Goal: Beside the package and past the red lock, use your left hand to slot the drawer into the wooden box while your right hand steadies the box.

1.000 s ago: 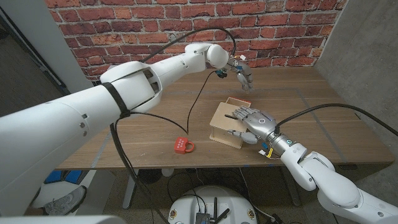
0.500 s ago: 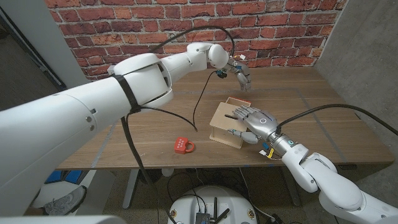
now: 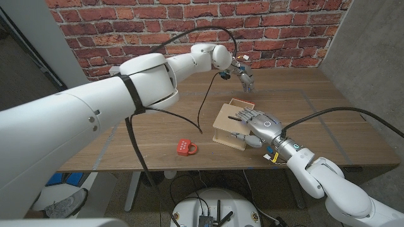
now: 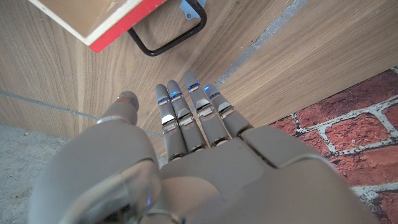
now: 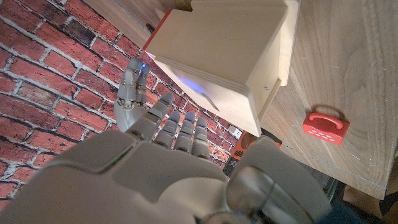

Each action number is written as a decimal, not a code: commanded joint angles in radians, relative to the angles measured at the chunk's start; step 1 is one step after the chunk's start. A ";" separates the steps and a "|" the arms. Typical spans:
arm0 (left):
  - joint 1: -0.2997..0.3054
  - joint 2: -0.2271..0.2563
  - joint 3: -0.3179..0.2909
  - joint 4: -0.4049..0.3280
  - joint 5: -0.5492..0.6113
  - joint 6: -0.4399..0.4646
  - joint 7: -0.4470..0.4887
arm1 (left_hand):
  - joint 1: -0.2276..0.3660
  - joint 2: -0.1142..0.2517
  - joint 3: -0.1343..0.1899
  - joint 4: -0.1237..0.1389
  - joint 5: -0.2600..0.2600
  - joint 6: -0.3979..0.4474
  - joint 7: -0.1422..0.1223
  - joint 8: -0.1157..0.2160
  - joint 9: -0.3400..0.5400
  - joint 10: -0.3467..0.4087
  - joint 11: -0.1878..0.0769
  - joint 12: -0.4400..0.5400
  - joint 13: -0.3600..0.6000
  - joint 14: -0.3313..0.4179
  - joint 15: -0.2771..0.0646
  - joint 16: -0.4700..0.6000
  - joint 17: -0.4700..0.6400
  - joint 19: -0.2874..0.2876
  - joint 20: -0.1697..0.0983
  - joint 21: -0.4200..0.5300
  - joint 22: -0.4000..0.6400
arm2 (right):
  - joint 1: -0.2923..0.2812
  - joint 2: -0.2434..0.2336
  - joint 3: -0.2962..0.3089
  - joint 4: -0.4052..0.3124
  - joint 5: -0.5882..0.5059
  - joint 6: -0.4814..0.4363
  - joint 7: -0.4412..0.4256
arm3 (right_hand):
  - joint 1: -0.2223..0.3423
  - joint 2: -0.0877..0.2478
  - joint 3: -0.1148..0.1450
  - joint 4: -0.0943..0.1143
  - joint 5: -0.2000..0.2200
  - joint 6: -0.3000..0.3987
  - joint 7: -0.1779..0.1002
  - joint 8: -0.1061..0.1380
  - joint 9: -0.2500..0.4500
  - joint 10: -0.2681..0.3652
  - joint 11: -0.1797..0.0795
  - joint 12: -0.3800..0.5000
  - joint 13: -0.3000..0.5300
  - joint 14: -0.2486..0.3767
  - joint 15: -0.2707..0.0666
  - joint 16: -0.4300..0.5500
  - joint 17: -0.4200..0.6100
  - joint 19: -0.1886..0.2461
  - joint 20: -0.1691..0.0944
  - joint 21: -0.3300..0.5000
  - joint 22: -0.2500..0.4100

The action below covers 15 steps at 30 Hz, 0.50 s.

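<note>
The pale wooden box stands mid-table, with the drawer sticking out of its far side. In the left wrist view the drawer shows a red front and a black handle. My left hand hovers above the table just beyond the drawer, fingers spread and pointing down, holding nothing. My right hand rests on the box's top at its near right corner, fingers spread over the lid and thumb along the front face. The red lock lies near the front edge, left of the box.
A brick wall closes the table's far side, and a grey wall stands to the right. Black cables hang from my left arm over the table's middle. Bare tabletop stretches right of the box.
My left arm's elbow has swung further in over the table while its hand stays almost where it was. My right hand stays on the box.
</note>
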 commanded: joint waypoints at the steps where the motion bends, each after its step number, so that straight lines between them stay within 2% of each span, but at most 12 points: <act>1: 0.002 -0.019 0.034 0.011 -0.035 0.066 0.027 | -0.017 0.001 0.003 0.006 -0.005 0.002 0.006 -0.004 0.002 0.002 0.004 0.009 0.000 0.011 -0.108 0.006 -0.001 -0.005 -0.119 0.002 0.000 | -0.019 0.011 -0.008 -0.016 -0.046 -0.014 0.031 | -0.010 0.004 0.007 0.001 -0.001 0.010 0.000 0.006 0.005 0.008 0.001 0.008 0.004 0.008 -0.003 0.004 0.000 0.005 -0.008 -0.002 0.003; 3: 0.005 -0.025 0.038 0.009 -0.039 0.087 0.035 | -0.022 0.004 0.003 0.008 -0.005 0.003 0.008 -0.004 0.002 0.003 0.005 0.009 0.000 0.012 -0.109 0.006 -0.001 -0.005 -0.119 0.002 0.000 | -0.021 0.014 -0.010 -0.019 -0.053 -0.014 0.036 | -0.010 0.004 0.007 0.001 -0.001 0.010 0.000 0.006 0.005 0.008 0.001 0.008 0.004 0.008 -0.003 0.004 0.000 0.005 -0.008 -0.002 0.003; 5: 0.009 -0.005 0.039 -0.031 -0.046 0.102 0.019 | -0.027 0.006 0.003 0.010 -0.005 0.004 0.009 -0.003 0.002 0.002 0.004 0.009 0.000 0.012 -0.109 0.006 -0.001 -0.005 -0.119 0.002 0.000 | -0.023 0.016 -0.010 -0.022 -0.061 -0.016 0.043 | -0.010 0.004 0.007 0.001 -0.001 0.010 0.000 0.006 0.005 0.008 0.001 0.008 0.004 0.008 -0.003 0.004 0.000 0.005 -0.008 -0.002 0.003; 8: 0.015 0.004 0.039 -0.053 -0.057 0.116 0.003 | -0.038 0.010 0.003 0.015 -0.006 0.005 0.011 -0.003 0.001 0.004 0.005 0.010 0.000 0.014 -0.109 0.007 -0.001 -0.004 -0.117 0.003 0.000 | -0.028 0.016 -0.006 -0.027 -0.064 -0.017 0.053 | -0.010 0.004 0.007 0.001 -0.001 0.010 0.000 0.006 0.005 0.008 0.001 0.008 0.004 0.008 -0.003 0.004 0.000 0.005 -0.008 -0.002 0.003; 15: 0.019 0.006 0.041 -0.067 -0.068 0.125 -0.016 | -0.072 0.025 0.002 0.030 -0.006 0.005 0.018 -0.003 0.001 0.004 0.012 0.010 0.000 0.016 -0.104 0.007 0.000 -0.005 -0.112 0.003 0.000 | -0.034 0.019 0.001 -0.028 -0.067 -0.009 0.055 | -0.010 0.004 0.007 0.001 -0.001 0.010 0.000 0.006 0.005 0.008 0.001 0.008 0.004 0.008 -0.003 0.004 0.000 0.005 -0.008 -0.002 0.003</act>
